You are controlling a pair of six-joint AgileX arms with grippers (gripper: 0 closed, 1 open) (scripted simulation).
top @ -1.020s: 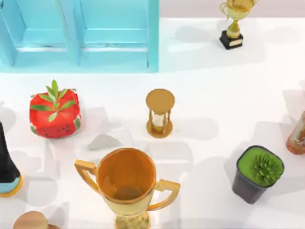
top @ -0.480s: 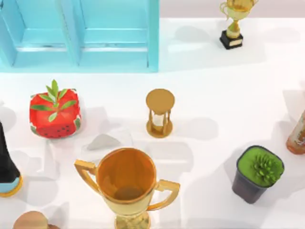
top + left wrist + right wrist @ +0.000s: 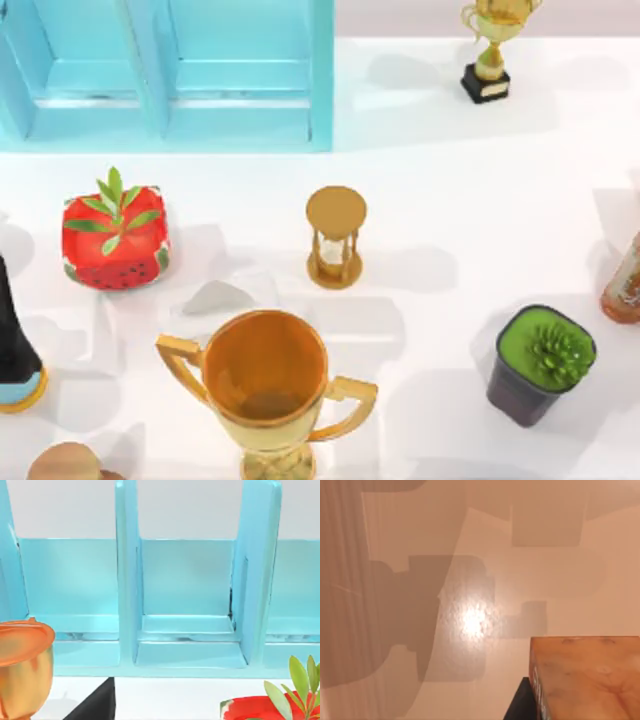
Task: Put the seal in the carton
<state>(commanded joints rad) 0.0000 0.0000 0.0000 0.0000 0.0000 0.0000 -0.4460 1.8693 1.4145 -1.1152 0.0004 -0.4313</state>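
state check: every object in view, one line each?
Seal: upright at the table's right edge, outside the carton.
Carton: blue, its compartments hold nothing.
Hourglass: upright, mid-table.
Big trophy: upright, cup holds nothing.
Small trophy: upright, far side.
Succulent pot: upright.
Watermelon pot: upright.

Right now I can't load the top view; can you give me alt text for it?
The seal, a reddish-brown block, stands at the table's right edge, far from the blue carton at the top left. Between them: an hourglass, a large gold trophy cup, a red watermelon-patterned planter, a potted succulent and a small trophy.
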